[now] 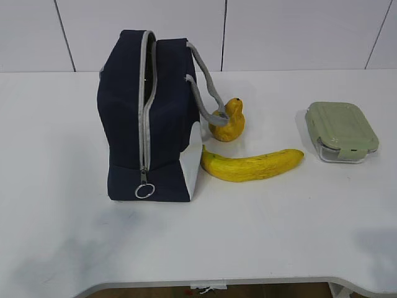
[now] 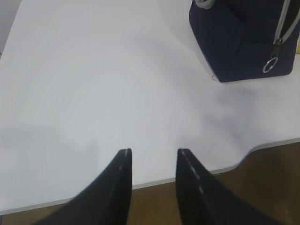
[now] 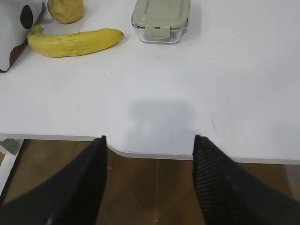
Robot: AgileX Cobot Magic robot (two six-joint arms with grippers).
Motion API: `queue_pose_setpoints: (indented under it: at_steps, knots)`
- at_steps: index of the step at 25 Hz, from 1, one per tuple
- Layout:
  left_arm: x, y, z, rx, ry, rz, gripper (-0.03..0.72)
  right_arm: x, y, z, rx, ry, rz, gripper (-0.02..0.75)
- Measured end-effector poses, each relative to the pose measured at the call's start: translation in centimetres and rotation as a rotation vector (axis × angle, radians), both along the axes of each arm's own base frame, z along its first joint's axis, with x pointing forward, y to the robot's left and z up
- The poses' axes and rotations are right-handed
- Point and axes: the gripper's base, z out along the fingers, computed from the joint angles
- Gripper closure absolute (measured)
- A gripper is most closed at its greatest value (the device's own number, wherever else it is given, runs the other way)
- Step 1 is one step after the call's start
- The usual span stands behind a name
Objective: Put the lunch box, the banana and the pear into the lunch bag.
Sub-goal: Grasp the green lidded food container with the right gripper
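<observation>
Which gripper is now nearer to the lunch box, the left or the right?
Right. The right gripper hangs open over the table's front edge, facing the lunch box. The left gripper is to the left of the lunch bag.

No readable text, label, brand, number or sign in any view
</observation>
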Motion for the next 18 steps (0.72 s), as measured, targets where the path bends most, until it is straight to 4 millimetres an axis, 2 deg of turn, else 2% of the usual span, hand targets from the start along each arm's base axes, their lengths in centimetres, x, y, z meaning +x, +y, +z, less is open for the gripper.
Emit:
queue_pose_setpoints:
  at_steps: [18]
  knots:
    - [0.0,0.0,0.0,0.0,0.0,0.0,0.444,0.0,0.0,0.0,0.0,0.0,0.0,0.269]
